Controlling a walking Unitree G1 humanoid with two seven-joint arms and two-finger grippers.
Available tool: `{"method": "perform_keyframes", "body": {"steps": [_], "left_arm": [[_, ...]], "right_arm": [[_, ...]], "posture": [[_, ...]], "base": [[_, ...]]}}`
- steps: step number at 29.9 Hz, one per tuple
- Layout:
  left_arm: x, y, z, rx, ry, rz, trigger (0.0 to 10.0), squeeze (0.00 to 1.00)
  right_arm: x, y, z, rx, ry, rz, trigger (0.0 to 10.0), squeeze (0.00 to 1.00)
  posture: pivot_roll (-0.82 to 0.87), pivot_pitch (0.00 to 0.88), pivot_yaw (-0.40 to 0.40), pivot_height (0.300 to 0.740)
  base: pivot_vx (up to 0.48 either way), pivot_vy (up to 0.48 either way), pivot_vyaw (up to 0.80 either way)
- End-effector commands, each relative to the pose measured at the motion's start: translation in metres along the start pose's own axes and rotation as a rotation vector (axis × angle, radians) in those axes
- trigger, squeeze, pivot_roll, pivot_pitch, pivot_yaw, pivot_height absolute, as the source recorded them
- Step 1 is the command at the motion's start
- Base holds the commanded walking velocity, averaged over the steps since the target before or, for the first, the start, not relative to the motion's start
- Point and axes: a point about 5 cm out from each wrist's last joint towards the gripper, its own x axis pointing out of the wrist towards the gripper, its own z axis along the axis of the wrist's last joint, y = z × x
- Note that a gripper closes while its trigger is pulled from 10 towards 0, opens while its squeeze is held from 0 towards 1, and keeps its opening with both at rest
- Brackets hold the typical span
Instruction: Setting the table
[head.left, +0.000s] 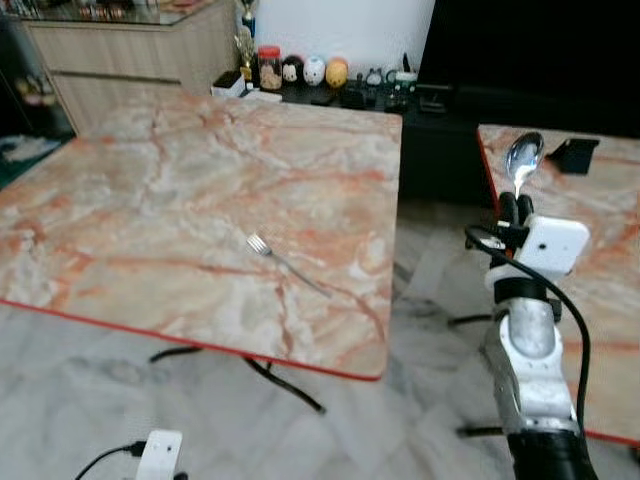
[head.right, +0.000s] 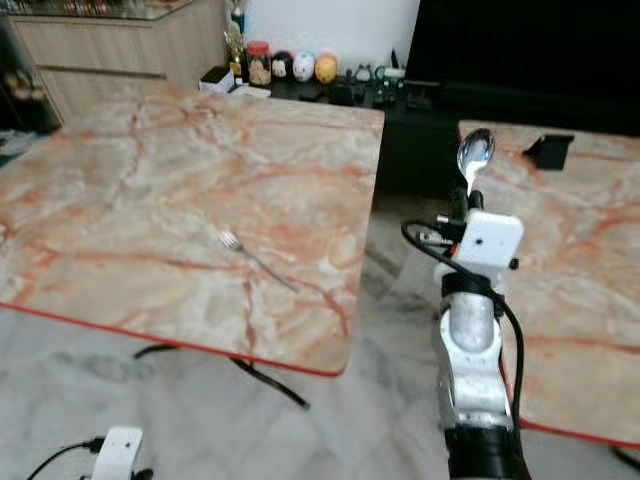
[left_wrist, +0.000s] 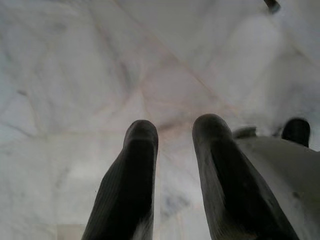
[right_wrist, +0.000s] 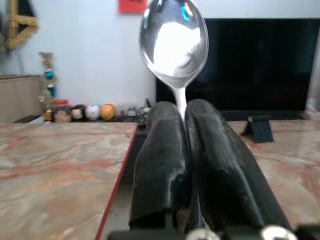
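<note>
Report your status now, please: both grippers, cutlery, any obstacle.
Right gripper shut on spoon, bowl up, raised between the tables. Left gripper low over floor, holding nothing. Fork lies on marble table.

Silver right arm (head.left: 530, 350), white wrist camera (head.left: 552, 244), black cable (head.left: 570, 310).

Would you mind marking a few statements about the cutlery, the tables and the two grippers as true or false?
1. The right gripper holds a spoon bowl-up. True.
2. A fork lies on the marble table. True.
3. The spoon lies beside the fork. False: it is held in the air, over the gap between the tables.
4. The left gripper grips a knife. False: its fingers are apart, holding nothing, over the floor.
5. A plate sits by the fork. False: only bare marble surrounds it.
</note>
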Motion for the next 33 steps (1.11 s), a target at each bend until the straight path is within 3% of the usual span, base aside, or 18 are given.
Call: {"method": "perform_keyframes", "body": {"steps": [1, 18, 28, 33], "left_arm": [[-0.0004, 0.0031, -0.0003, -0.004, 0.000, 0.008, 10.0, 0.00], [-0.0003, -0.0002, -0.0012, 0.004, 0.001, 0.000, 10.0, 0.00], [-0.0004, 0.0024, -0.0007, 0.011, 0.003, 0.001, 10.0, 0.00], [-0.0002, 0.0023, -0.0001, 0.012, 0.002, 0.001, 10.0, 0.00]], "right_arm": [[0.0028, -0.0016, 0.0046, -0.006, -0.015, -0.006, 10.0, 0.00], [0.0045, -0.0032, 0.0045, 0.002, -0.012, -0.016, 10.0, 0.00], [0.0063, -0.0011, 0.0059, 0.011, -0.021, -0.010, 10.0, 0.00], [0.0063, -0.0012, 0.0080, 0.005, -0.035, -0.009, 10.0, 0.00]], "posture": [[0.02, 0.000, -0.006, 0.731], [0.01, 0.000, -0.006, 0.731], [0.01, 0.000, -0.004, 0.731], [0.01, 0.000, -0.003, 0.731]], "base": [[0.000, -0.311, 0.00], [0.000, -0.313, 0.00], [0.000, -0.315, -0.72], [0.000, -0.315, 0.00]]}}
